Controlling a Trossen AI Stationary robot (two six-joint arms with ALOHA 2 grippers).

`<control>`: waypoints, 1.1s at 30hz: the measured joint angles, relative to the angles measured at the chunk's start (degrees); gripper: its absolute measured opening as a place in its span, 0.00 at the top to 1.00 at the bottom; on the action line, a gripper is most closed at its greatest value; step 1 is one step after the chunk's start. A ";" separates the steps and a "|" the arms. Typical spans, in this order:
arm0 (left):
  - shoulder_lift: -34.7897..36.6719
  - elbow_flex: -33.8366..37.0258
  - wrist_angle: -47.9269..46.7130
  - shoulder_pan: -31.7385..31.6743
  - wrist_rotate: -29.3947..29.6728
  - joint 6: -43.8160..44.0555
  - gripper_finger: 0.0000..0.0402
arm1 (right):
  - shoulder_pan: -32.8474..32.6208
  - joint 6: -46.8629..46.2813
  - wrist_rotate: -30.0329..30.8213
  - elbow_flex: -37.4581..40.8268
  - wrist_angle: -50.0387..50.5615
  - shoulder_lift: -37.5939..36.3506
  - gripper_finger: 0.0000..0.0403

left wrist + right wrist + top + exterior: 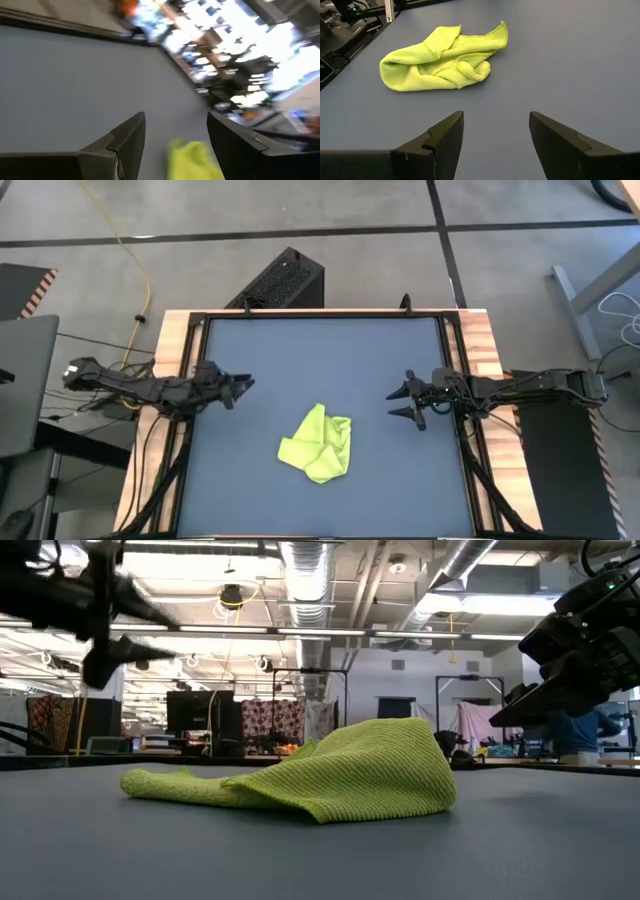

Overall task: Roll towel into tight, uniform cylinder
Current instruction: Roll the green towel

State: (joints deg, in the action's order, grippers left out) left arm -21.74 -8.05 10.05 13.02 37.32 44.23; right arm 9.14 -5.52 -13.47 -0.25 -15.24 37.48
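Towel (318, 445) lies on the mat (300, 350); left hand (243, 386) and right hand (398, 402) flank it, seemingly raised.

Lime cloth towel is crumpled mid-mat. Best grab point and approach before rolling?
Judgement only: the small lime-green cloth towel lies bunched on the dark blue-grey mat, neither gripper touching it. One pointed corner sticks out flat from the bunch. Pinch that corner from above, fingers straddling the hem, to pull it flat first. The open right gripper seems nearer; the open left gripper waits opposite.

Lime towel (319, 444) — crumpled (unrolled), mid-mat
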 joint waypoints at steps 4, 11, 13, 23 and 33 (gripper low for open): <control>-13.70 -1.68 15.55 0.08 -1.39 -7.30 0.52 | -0.01 7.00 0.04 0.00 -1.08 0.00 0.37; -42.42 -15.97 17.25 -0.63 -12.89 -24.14 0.57 | -1.61 -15.01 1.01 -1.05 -11.55 0.02 0.37; -49.35 -21.14 15.75 -1.12 -15.33 -26.15 0.57 | -2.00 -21.57 1.91 -2.61 -14.78 0.00 0.37; -72.28 -45.66 -12.39 -8.85 -22.71 -23.36 0.57 | 1.73 -27.63 9.00 -7.42 -13.51 0.00 0.37; -83.86 -61.34 -29.08 -13.44 -26.88 -21.54 0.53 | 6.04 -23.63 -6.36 -8.68 -13.47 0.02 0.37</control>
State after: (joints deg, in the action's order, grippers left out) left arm -105.60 -69.40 -19.03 -0.42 10.44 22.68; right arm 15.18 -29.15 -19.83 -8.93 -28.70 37.50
